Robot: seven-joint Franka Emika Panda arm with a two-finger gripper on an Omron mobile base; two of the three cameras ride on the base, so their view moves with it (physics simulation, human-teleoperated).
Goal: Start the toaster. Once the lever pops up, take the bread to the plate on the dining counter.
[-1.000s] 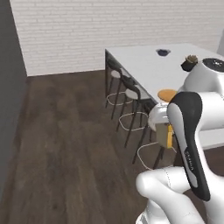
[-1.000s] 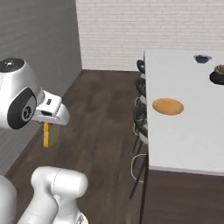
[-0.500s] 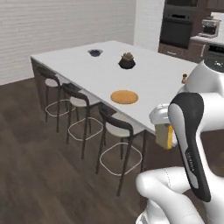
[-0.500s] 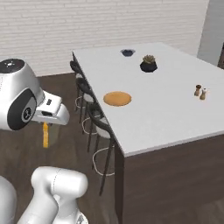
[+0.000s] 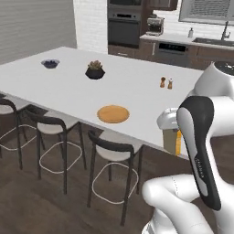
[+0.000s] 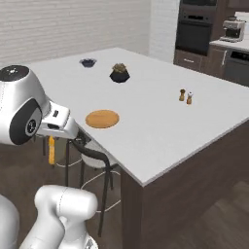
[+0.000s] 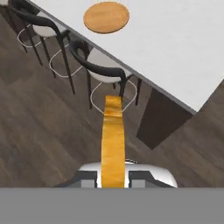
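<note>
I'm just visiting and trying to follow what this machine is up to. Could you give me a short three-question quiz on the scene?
1. True or false: the plate has nothing on it.
2. What does the gripper hold? A) bread B) a cup C) nothing
3. What stands right of the plate in the right base view?

Key:
1. True.
2. A, the bread.
3. The two small shakers on the dining counter.

Both base views look forward and down from behind the arm, sharing the large white slab surface [image 5: 68,82] and round orange-brown wooden plate [image 6: 102,118]. The hand view looks down along the tool, near the surface's edge
</note>
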